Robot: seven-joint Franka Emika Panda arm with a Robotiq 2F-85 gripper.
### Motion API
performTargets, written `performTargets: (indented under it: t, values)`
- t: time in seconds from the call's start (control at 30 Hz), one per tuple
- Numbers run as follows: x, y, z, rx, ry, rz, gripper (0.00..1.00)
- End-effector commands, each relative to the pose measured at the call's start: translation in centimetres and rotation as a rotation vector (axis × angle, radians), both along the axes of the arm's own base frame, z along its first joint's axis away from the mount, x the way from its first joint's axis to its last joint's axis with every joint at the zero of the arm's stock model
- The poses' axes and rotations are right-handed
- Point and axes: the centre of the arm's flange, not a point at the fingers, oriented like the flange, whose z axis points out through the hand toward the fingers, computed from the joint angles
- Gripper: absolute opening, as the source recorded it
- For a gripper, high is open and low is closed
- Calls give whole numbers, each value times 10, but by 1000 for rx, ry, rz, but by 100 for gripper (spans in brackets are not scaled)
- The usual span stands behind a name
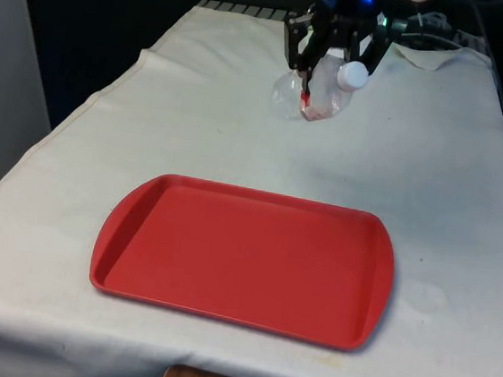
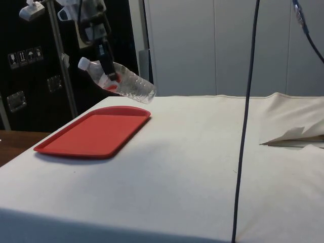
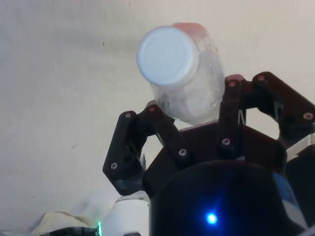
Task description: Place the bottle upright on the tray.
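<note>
One bottle (image 1: 320,95), one red tray (image 1: 244,255), that's the whole count. Got my gripper (image 1: 308,91) clamped on bottle's body, holding it tilted in air above white cloth (image 1: 433,172), white cap (image 1: 353,74) higher than base, beyond tray's far edge. Tray sits flat, nothing on it. Cloth rumpled well off to side.

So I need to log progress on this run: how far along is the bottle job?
Done: the gripper has the bottle clamped and lifted clear of the cloth. In hand: the bottle hangs tilted in the air, cap higher than its base, not yet over the tray. Left: carry it above the tray, turn it upright, set it down and let go.
</note>
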Motion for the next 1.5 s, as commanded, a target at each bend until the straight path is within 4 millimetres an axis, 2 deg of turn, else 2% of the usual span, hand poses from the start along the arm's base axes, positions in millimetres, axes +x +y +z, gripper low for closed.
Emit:
performTargets:
  t: [0.0, 1.47]
  values:
    - [2, -1, 1, 0, -15, -8, 0]
    - [21, 1, -7, 16, -200, -238, 0]
